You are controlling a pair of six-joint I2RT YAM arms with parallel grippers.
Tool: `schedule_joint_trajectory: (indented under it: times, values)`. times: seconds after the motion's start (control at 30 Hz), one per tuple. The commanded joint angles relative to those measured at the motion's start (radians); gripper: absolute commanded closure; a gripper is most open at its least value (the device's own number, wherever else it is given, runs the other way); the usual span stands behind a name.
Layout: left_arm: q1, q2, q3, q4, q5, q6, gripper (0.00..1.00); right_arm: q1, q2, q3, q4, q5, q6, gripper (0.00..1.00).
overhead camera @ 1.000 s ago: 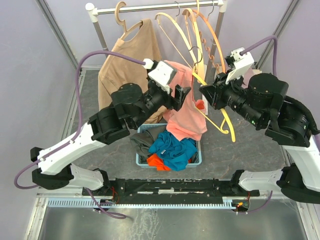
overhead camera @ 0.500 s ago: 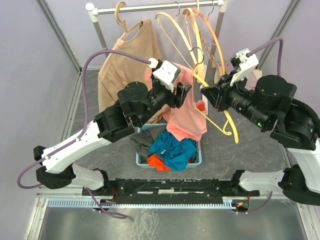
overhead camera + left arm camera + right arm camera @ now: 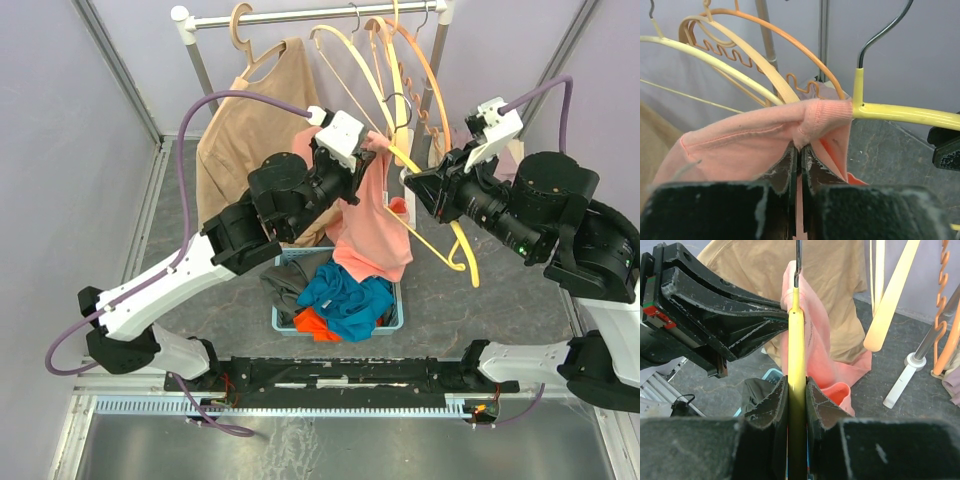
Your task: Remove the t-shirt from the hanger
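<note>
A salmon-pink t-shirt (image 3: 372, 230) hangs on a yellow hanger (image 3: 455, 245) above the basket. My left gripper (image 3: 372, 160) is shut on the shirt's ribbed collar (image 3: 810, 117), right beside the hanger's neck (image 3: 858, 85). The collar fabric bunches up between the closed fingertips (image 3: 789, 155). My right gripper (image 3: 796, 385) is shut on the yellow hanger's arm (image 3: 796, 340), which runs straight out between its pads. The shirt (image 3: 815, 340) drapes off the hanger's far end, where the left gripper's black fingers (image 3: 740, 310) reach in from the left.
A blue basket (image 3: 392, 322) of mixed clothes sits under the shirt. A tan shirt (image 3: 250, 130) hangs on a wooden hanger on the rail (image 3: 300, 15). Several bare hangers (image 3: 390, 60) crowd the rail's right end. The rack's white foot (image 3: 905, 377) stands at the right.
My left gripper moved over to the collar and shut on it. The right gripper with the hanger rose slightly and stayed shut.
</note>
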Motion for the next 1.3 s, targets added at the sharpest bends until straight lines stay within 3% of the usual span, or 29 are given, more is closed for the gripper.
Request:
schedule_joint_trajectory:
  times: [0.0, 0.23, 0.8, 0.93, 1.27]
  values:
    - [0.007, 0.003, 0.077, 0.056, -0.045, -0.004, 0.97, -0.002, -0.033, 0.002, 0.117, 0.023, -0.011, 0.99]
    - [0.025, 0.003, 0.145, 0.028, -0.256, 0.011, 0.97, -0.002, -0.085, -0.031, 0.115, 0.048, -0.038, 0.99]
    - [0.070, 0.124, 0.358, -0.057, -0.325, 0.086, 0.97, -0.002, -0.294, -0.006, 0.045, 0.037, -0.146, 0.99]
    - [0.069, 0.116, 0.378, -0.054, -0.273, 0.088, 0.97, -0.002, -0.306, 0.006, 0.038, 0.088, -0.164, 0.99]
    - [0.070, -0.014, 0.421, 0.035, 0.019, 0.048, 0.97, -0.002, -0.324, -0.075, 0.167, 0.286, -0.212, 0.99]
